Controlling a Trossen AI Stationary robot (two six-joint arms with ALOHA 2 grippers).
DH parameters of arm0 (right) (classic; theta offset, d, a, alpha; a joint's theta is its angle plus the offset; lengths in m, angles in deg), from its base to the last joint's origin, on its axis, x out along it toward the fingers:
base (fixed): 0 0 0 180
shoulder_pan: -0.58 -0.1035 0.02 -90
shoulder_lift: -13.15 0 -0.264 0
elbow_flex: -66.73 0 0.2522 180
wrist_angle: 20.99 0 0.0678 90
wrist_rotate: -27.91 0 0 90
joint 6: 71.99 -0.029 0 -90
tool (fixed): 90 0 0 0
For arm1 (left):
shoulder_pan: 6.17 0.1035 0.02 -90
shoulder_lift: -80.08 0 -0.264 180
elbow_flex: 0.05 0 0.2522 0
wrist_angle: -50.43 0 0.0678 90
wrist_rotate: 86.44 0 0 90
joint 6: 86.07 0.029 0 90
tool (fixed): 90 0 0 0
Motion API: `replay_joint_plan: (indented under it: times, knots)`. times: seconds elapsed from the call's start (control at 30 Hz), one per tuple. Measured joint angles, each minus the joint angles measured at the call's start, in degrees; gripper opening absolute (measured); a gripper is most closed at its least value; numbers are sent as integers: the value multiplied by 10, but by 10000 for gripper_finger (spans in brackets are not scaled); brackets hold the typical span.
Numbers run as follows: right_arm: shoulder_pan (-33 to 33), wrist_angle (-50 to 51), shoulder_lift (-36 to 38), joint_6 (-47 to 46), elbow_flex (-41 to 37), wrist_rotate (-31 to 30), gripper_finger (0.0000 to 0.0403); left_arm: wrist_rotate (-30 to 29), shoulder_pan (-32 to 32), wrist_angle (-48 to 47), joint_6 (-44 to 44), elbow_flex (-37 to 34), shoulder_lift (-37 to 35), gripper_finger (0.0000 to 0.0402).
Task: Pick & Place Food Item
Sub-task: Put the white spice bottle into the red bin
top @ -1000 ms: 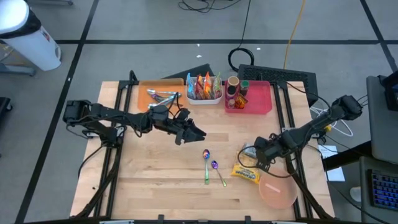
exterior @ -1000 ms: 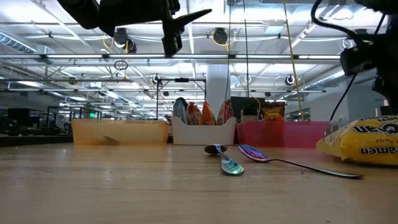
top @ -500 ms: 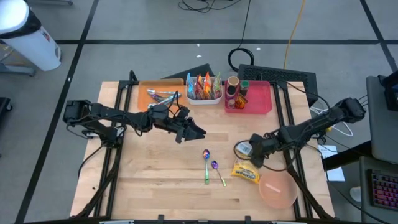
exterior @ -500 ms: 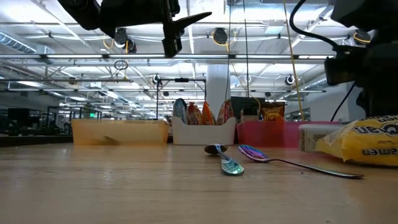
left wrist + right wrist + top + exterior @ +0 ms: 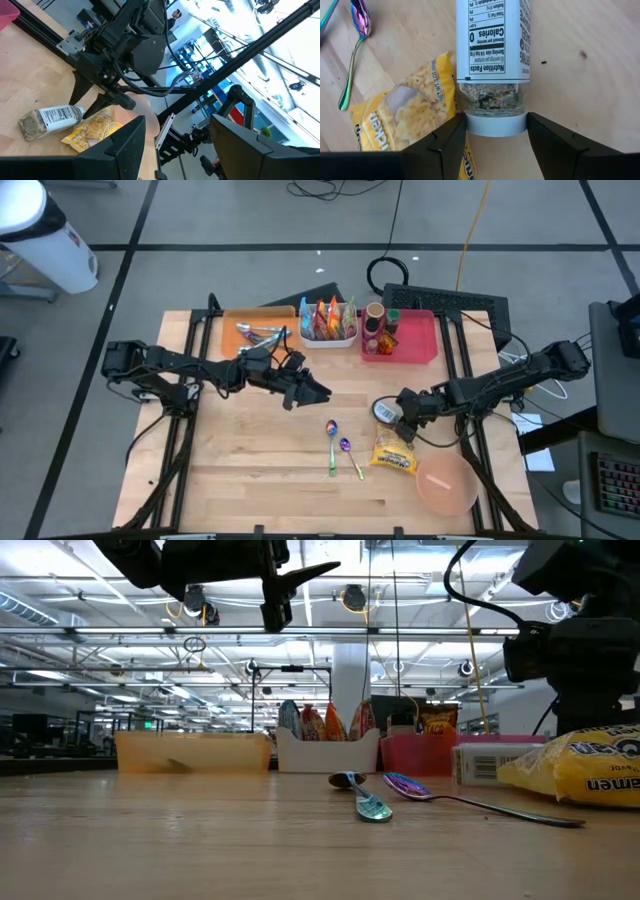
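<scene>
My right gripper (image 5: 496, 131) clamps the seasoning jar's (image 5: 493, 55) cap, beside the yellow noodle packet (image 5: 405, 115); left gripper (image 5: 312, 392) apart, aloft.

clear spice jar (image 5: 492, 60) lying flat, cap end pinched, beside yellow noodle packet (image 5: 402, 115).

The spice jar's (image 5: 492, 55) far end (label side) is cropped in the right wrist view.
</scene>
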Motion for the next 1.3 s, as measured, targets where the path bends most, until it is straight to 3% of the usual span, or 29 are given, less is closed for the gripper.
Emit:
replay_joint_plan:
  times: [0.3,0.5,0.7,1.1,1.3]
  knots:
    - [10,-55,-1,-28,-27,-2,197,0,0,0,0,0,0,230]
    - [14,-125,-1,7,-27,-2,197,0,0,0,0,0,0,230]
    - [34,-131,-1,15,-27,2,199,0,0,0,-1,0,0,230]
    - [77,-151,-2,40,-29,0,291,1,0,-9,1,0,0,230]
    - [93,-174,-2,44,-29,2,301,2,0,-15,1,0,0,230]
